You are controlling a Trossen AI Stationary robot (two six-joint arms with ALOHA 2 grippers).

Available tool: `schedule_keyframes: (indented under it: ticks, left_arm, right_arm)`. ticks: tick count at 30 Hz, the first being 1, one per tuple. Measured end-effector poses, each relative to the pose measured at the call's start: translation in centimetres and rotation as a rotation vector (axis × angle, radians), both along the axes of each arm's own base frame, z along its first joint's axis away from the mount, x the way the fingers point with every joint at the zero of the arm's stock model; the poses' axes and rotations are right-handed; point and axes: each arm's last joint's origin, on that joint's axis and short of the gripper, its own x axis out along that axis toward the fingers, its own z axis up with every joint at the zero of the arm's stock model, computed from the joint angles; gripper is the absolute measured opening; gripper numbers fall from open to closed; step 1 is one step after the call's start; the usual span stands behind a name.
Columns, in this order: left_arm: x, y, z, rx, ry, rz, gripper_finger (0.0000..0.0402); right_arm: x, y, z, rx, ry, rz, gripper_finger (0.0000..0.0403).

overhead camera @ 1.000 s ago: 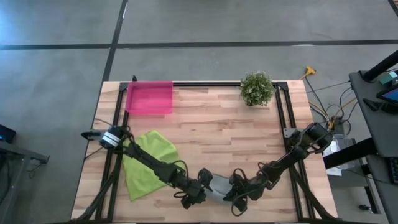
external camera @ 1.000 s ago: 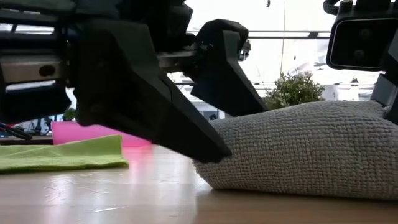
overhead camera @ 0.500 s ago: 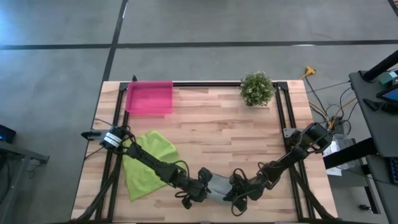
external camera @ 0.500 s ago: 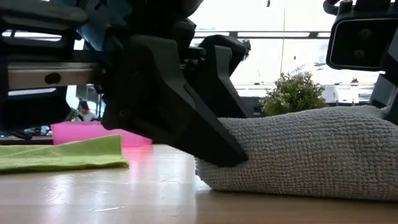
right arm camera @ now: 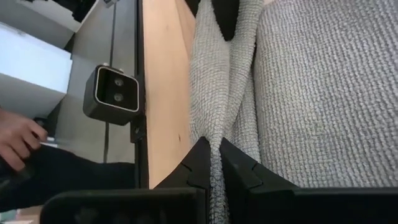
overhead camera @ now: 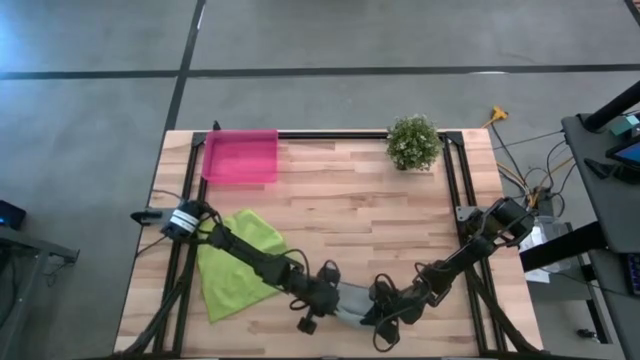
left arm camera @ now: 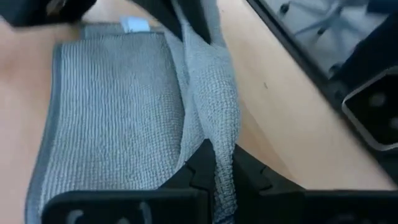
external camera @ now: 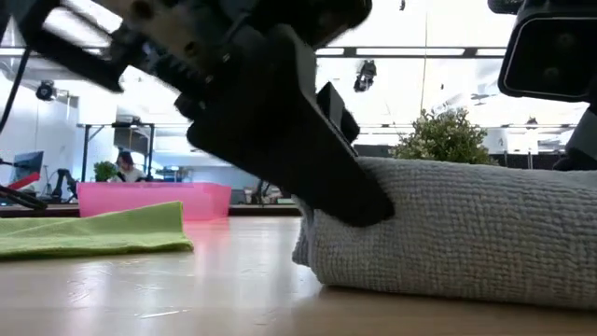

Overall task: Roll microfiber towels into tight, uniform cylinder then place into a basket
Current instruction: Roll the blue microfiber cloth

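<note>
Grey towel (overhead camera: 352,300) partly rolled, ribbed weave, lower centre of high view, left gripper (left arm camera: 221,177) and right gripper (right arm camera: 213,163) each clenched on its edge, lime green towel (overhead camera: 232,262) flat at lower left, pink basket (overhead camera: 240,156) upper left

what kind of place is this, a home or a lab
Most likely a robotics lab or workshop, not a home. A wooden table in a black metal frame stands on a bare concrete floor, and the low view shows ceiling lights and equipment stands behind.
</note>
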Motion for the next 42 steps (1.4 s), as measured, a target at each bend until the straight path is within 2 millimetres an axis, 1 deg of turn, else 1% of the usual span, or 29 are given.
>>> schedule_keyframes:
  ticks: [4, 6, 9, 12, 16, 19, 23, 26, 30, 37, 40, 42]
  left_arm:
    - [0.5, 1.1, 0.1, -0.142, 0.076, 0.033, 0.0009]
    - [0.7, 1.6, 0.1, -0.194, 0.108, 0.044, 0.0009]
    - [1.0, 2.6, -0.1, -0.267, 0.179, 0.055, 0.0009]
    - [1.1, 3.1, -0.7, -0.317, 0.235, 0.051, 0.0009]
    - [1.2, 3.2, -1.4, -0.368, 0.292, 0.052, 0.0009]
    - [1.3, 3.1, -1.9, -0.404, 0.33, 0.076, 0.0009]
    - [1.3, 3.2, -1.9, -0.431, 0.354, 0.103, 0.0009]
    - [1.4, 3.3, -1.8, -0.446, 0.362, 0.11, 0.0009]
    - [1.5, 3.6, -1.7, -0.494, 0.398, 0.128, 0.0009]
    - [1.7, 4.1, -1.6, -0.535, 0.425, 0.127, 0.0009]
    - [1.7, 4.1, -1.5, -0.552, 0.432, 0.116, 0.0009]
    - [1.8, 4.1, -1.5, -0.56, 0.434, 0.12, 0.0009]
  right_arm:
    - [0.1, 0.1, 0.5, 0.002, -0.019, 0.008, 0.0015]
    - [0.1, 0.1, 0.6, 0.002, -0.022, 0.009, 0.0026]
    - [0.0, 0.1, 0.6, 0.001, -0.024, 0.013, 0.0059]
    - [0.0, 0.1, 0.8, 0.002, -0.029, 0.014, 0.0104]
    - [-0.1, 0.0, 1.2, -0.014, -0.029, 0.025, 0.0156]
    - [-0.1, 0.1, 1.4, -0.025, -0.02, 0.049, 0.0178]
    - [0.2, 0.4, 1.9, -0.028, -0.04, 0.084, 0.0183]
    - [0.4, 0.7, 2.3, -0.037, -0.062, 0.099, 0.0176]
    - [0.8, 1.0, 3.1, -0.093, -0.063, 0.127, 0.0163]
    - [1.0, 1.2, 4.5, -0.301, 0.046, 0.196, 0.0146]
    - [1.3, 1.4, 5.1, -0.379, 0.061, 0.205, 0.0146]
    - [1.7, 1.5, 5.7, -0.42, 0.04, 0.205, 0.0146]
